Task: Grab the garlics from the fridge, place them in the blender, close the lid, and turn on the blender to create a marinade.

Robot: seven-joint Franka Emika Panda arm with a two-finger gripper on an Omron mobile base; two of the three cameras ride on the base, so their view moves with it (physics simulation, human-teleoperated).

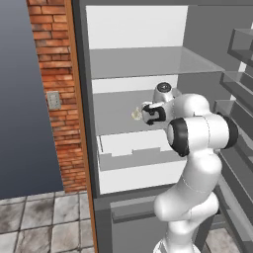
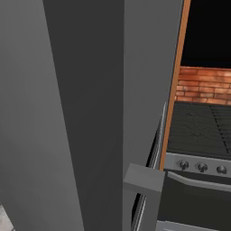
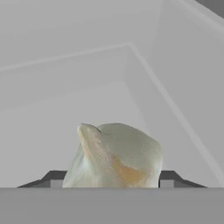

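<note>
- The white arm [image 1: 195, 163] rises from the lower right of the left base view, bends at a dark-ringed elbow and reaches leftward into the open fridge [image 1: 138, 64].
- Its wrist lies roughly level over the middle shelf [image 1: 118, 111], with the gripper [image 1: 140, 114] pointing toward the fridge's left inner wall.
- A small cream-white garlic [image 1: 135, 114] sits at the gripper's tip, above the middle shelf.
- In the hand view the garlic [image 3: 114, 155] sits close up with its pointed tip tilted to the upper left, between the two dark fingertips [image 3: 52, 178].
- One fingertip shows at either side of the bulb, right at its flanks; whether they press on it cannot be told, so the grip itself stays uncertain.
- Behind the bulb, the hand view shows the pale shelf and the corner where the fridge's walls meet.
- Left of the fridge, the left base view shows a wood-brown side panel [image 1: 79, 99], a brick wall [image 1: 54, 94] with a small grey switch plate [image 1: 53, 100], and a tiled floor [image 1: 39, 222].
- In the right base view, grey fridge panels stand close in front, with a black stove [image 2: 198, 131] and its row of knobs [image 2: 201, 167] to the right, below brick.
</note>
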